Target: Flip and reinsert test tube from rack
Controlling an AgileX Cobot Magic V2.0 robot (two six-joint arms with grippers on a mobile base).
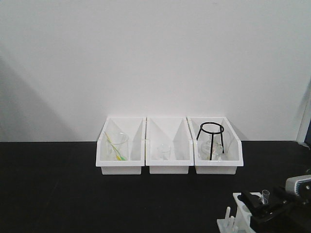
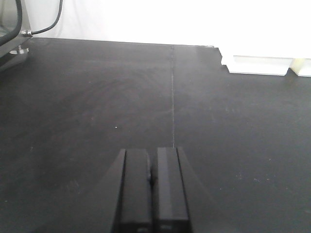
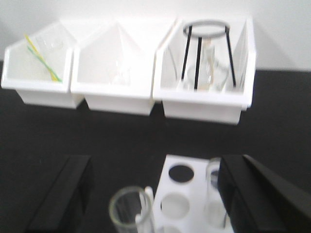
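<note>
The small white rack (image 3: 187, 196) with round holes shows low in the right wrist view, and at the bottom right of the front view (image 1: 239, 214). A clear test tube (image 3: 127, 209) stands open mouth up by the rack's left edge, next to a white peg (image 3: 147, 195). A second clear tube (image 3: 213, 171) stands at the rack's right side, close to the right finger (image 3: 252, 194). My right gripper (image 3: 155, 204) is open wide, its jaws astride the rack and both tubes, holding nothing. My left gripper (image 2: 153, 187) is shut and empty over bare black table.
Three white open-fronted bins (image 1: 169, 167) line the back wall. The left one holds a beaker with a yellow-green stick (image 1: 116, 148), the middle a small glass (image 1: 163, 151), the right a black wire tripod (image 1: 211, 138) over a flask. Cables (image 2: 19, 24) hang far left.
</note>
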